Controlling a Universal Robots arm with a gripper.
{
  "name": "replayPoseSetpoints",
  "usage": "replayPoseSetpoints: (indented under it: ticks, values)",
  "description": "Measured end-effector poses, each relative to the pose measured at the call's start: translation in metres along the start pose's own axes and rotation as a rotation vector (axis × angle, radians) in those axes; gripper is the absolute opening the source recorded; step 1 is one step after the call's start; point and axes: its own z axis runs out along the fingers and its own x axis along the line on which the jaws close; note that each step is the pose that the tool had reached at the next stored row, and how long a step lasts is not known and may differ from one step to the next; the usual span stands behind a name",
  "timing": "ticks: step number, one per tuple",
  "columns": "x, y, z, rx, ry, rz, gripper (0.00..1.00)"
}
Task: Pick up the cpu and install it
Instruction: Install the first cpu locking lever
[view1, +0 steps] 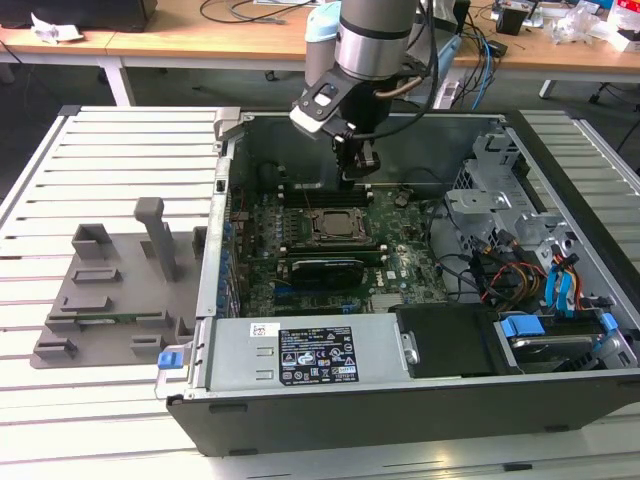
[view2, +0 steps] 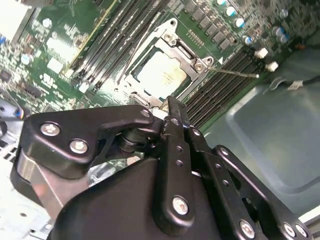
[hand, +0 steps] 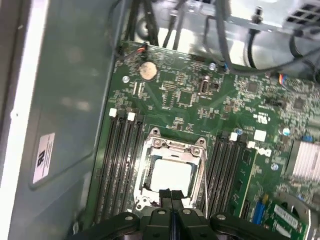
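Inside the open case: exterior view — end effector (view1: 357, 170) hangs above the board, just behind the socket (view1: 333, 225), likely so it stays off the frame.
Grey tray (view1: 110, 290): on the slatted table (view1: 120, 140), right beside the case, on the exterior view's left.
Second wrist view: cpu (view2: 161, 76) lies flat in the socket, its silver top bare, the frame around it.
First wrist view: fingers (hand: 166, 201) pressed together, clenched on nothing, their tips at the socket's edge; cpu (hand: 171, 175) already seated.
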Motion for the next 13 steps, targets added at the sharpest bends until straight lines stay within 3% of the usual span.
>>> replayPoseSetpoints:
  ticks: [2,6,13]
  values:
    - [0.0,0.0,0.0,0.0005,-0.0044,-0.096,0.11]
    - [0.0,0.0,0.0,0.0011,-0.0093,-0.204,0.11]
    - [0.0,0.0,0.0,0.0019,-0.0161,-0.352,0.11]
